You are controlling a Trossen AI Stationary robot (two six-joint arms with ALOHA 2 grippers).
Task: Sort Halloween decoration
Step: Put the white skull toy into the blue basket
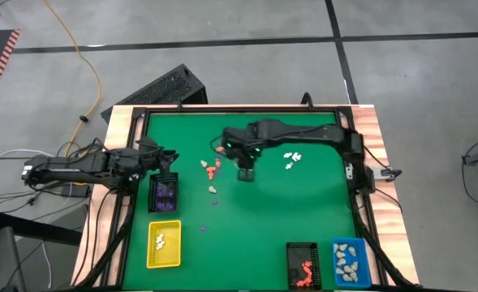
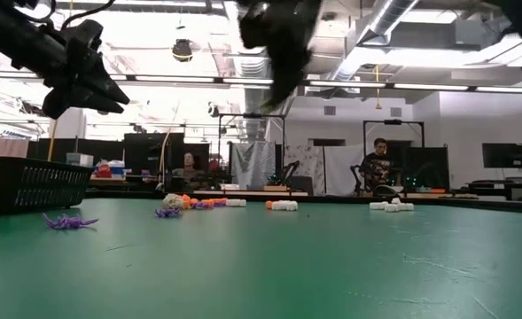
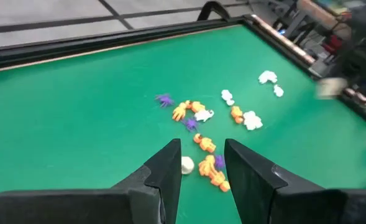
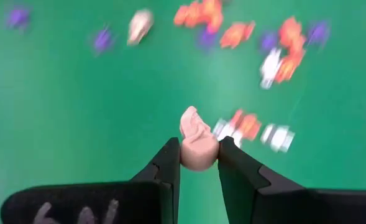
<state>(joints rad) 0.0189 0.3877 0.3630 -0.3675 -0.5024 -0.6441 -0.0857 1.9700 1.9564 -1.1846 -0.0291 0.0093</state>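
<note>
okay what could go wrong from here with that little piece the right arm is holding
The right claw pinches the cream-beige figurine only at its tips, above the green mat; it could slip and land among the loose orange and purple figurines. A fast swing toward the blue tray may shake it free.

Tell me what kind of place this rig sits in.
Probably a robotics lab or workshop: a person at a desk behind the green table, exposed ceiling ducts, and an orange cable on the concrete floor.
</note>
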